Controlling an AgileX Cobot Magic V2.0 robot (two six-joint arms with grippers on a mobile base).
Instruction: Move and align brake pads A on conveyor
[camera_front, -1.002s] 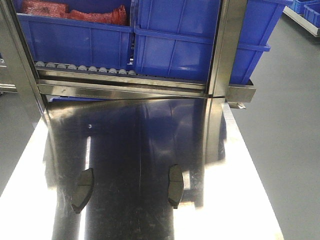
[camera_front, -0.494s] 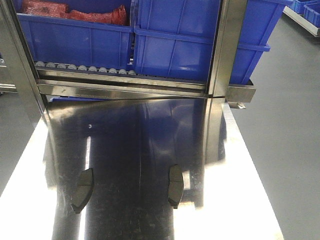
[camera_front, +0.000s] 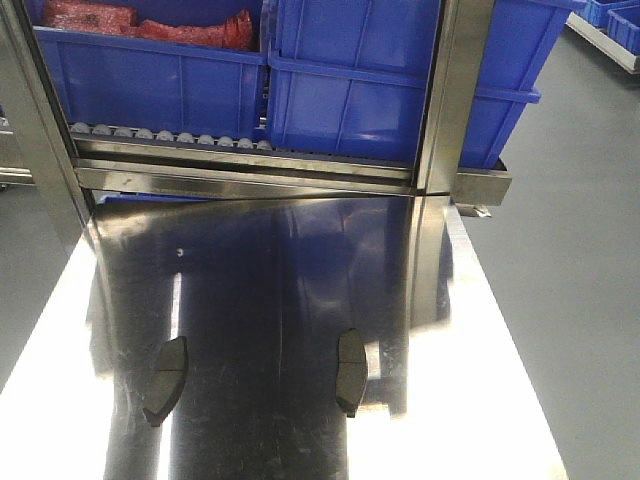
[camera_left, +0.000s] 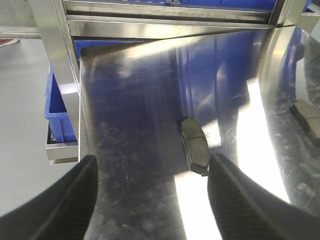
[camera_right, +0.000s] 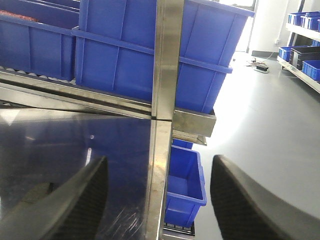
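**Two brake pads on the steel table, both grippers empty**

The shiny steel table (camera_front: 280, 260) fills the front view and runs forward from the foot of the upright steel post (camera_front: 455, 90). Large blue bins (camera_front: 350, 90) sit behind the post and to its left, on a roller rack (camera_front: 170, 135) that ends at the post. The bin farthest left of the post holds red parts (camera_front: 100, 18).

The left gripper (camera_left: 154, 157) hangs over the table with its jaws spread wide and nothing between them. The dark fingers (camera_left: 70, 200) frame bare steel. The right gripper (camera_right: 160, 159) is just as wide open and also empty, and the post stands in the gap between its jaws.

Both brake pads A lie flat on the table, lengthwise towards the rack. The right pad (camera_front: 350, 372) is in front of the post and a little to its left. The left pad (camera_front: 166, 380) is well to the left of the post, apart from its twin, and lies ahead of the left gripper's right-hand finger.
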